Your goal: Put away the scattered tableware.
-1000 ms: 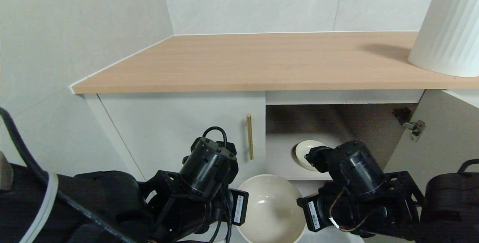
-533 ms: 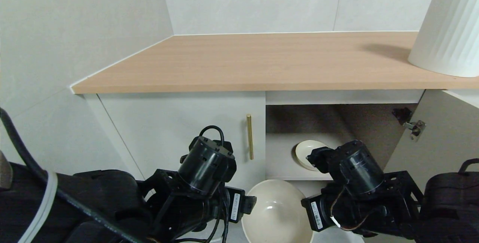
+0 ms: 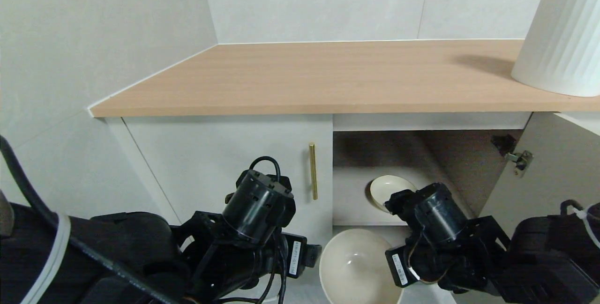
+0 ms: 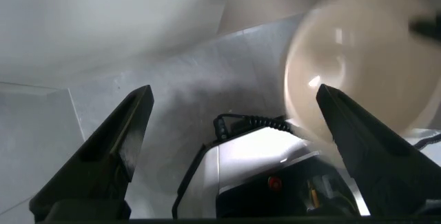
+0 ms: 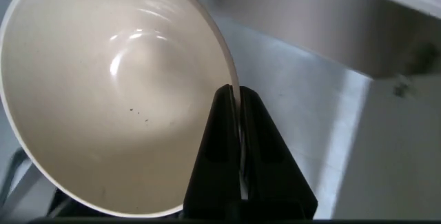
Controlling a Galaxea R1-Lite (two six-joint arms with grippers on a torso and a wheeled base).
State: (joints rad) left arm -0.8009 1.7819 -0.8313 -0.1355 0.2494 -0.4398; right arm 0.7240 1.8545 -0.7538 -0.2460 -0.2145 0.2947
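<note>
Currently right claw (image 5: 238, 110) clenched on bowl (image 3: 356, 266) rim; left claw (image 4: 233, 120) spread, empty; small dish (image 3: 391, 188) inside open cabinet (image 3: 349, 201) beyond.

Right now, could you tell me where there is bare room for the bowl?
Cabinet shelf: bare strip between its left wall and the small dish. Wooden countertop: bare from the corner to the lampshade. Also bare right of the dish.

Held low, side by side — left gripper (image 4: 234, 93) spread wide, right gripper (image 5: 239, 98) pinching the cream bowl (image 5: 103, 93) by its rim.
</note>
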